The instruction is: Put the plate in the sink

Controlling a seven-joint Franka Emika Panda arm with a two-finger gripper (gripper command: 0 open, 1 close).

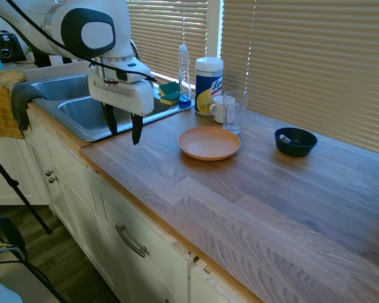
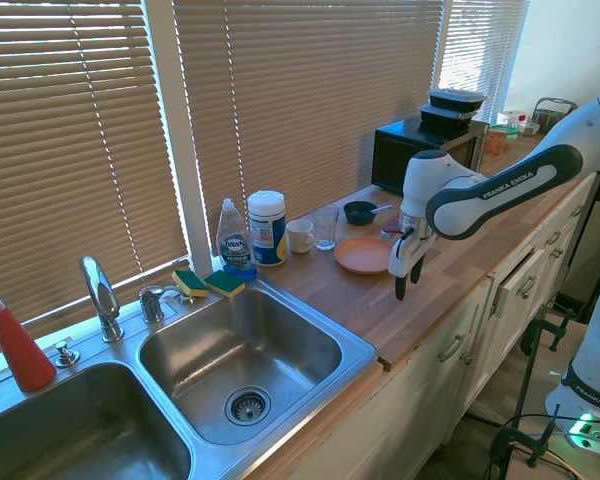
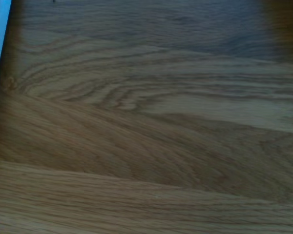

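The gripper (image 1: 122, 128) hangs over bare counter (image 1: 252, 196) just right of the sink (image 1: 76, 112), fingers pointing down and spread apart with nothing between them; the wrist view shows only wood grain, so nothing lies beneath it yet. The plate (image 1: 209, 143) sits flat on the counter, right of the gripper and well apart from it, with a glass (image 1: 234, 112) and a mug (image 1: 220, 108) just behind it on the far side and a dark bowl (image 1: 295, 141) further right. The plate looks empty; the bowl seems to hold a utensil whose handle sticks out in the second exterior view, though it is too small to be sure. The glass appears empty. Lying flat with a low rim, the plate probably has to be pinched at its edge, likely the near or left rim, where the glass and mug do not crowd the fingers. The near basin (image 2: 242, 360) is empty apart from its drain, so there is room to set the plate down. Sponges (image 1: 169, 93), a soap bottle (image 1: 184, 74) and a wipes canister (image 1: 208, 76) stand along the sink's far right rim.
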